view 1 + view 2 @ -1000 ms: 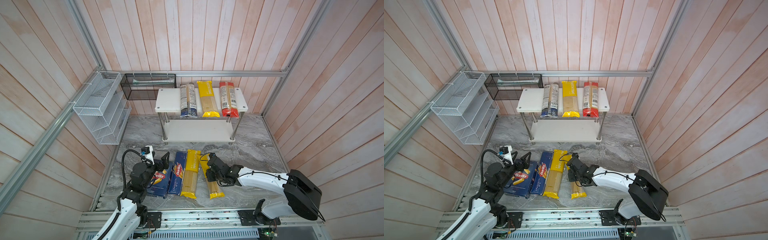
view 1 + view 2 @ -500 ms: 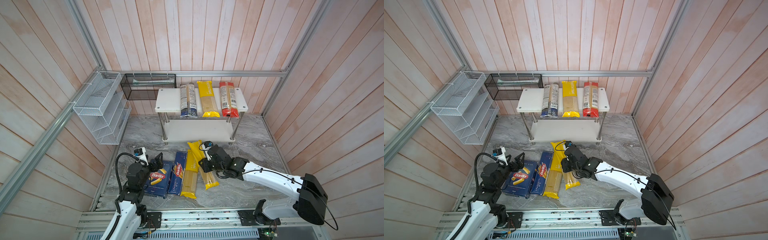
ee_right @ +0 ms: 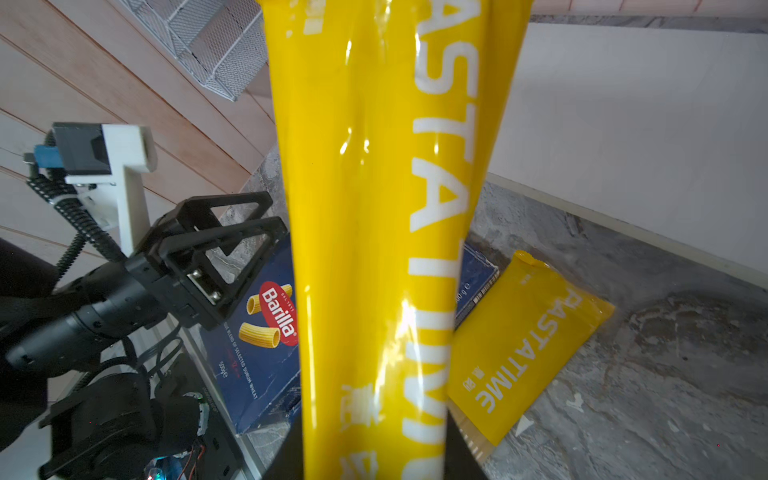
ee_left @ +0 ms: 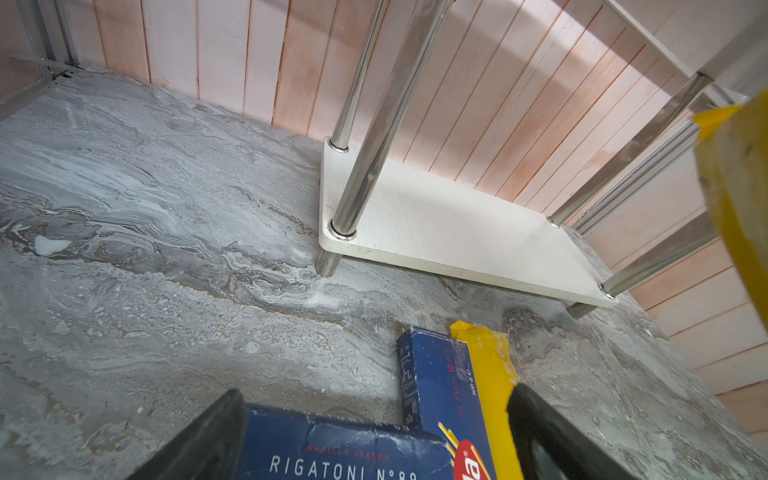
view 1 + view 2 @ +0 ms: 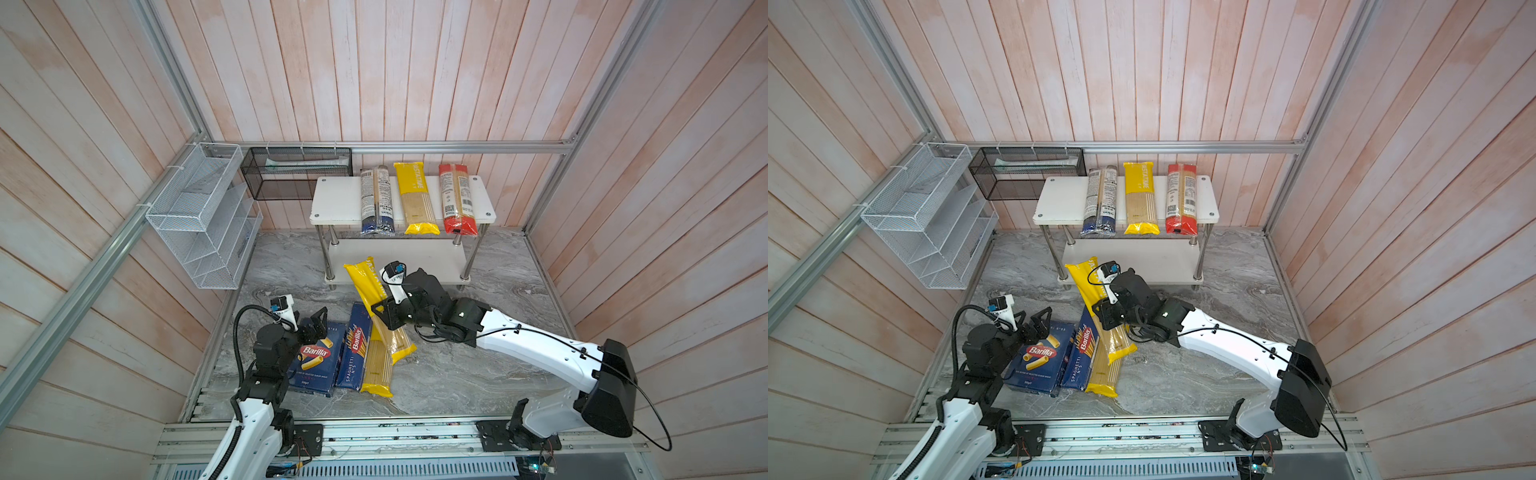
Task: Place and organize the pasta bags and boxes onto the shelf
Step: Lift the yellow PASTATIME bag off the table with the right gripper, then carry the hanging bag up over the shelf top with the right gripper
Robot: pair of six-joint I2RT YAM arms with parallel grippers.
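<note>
My right gripper is shut on a yellow PASTATIME bag, which hangs tilted above the floor with its far end near the shelf's lower board. In the right wrist view that held bag fills the middle. The shelf's top board carries a dark-blue-ended bag, a yellow bag and a red bag. On the floor lie the rigatoni box, the spaghetti box and another yellow bag. My left gripper hovers open over the rigatoni box.
A white wire rack hangs on the left wall and a black mesh basket on the back wall beside the shelf. Wooden walls close in three sides. An aluminium rail runs along the front edge.
My right gripper has lifted the yellow bag off the floor and carried it up and back toward the shelf. My left gripper has drawn back a little over the rigatoni box.
</note>
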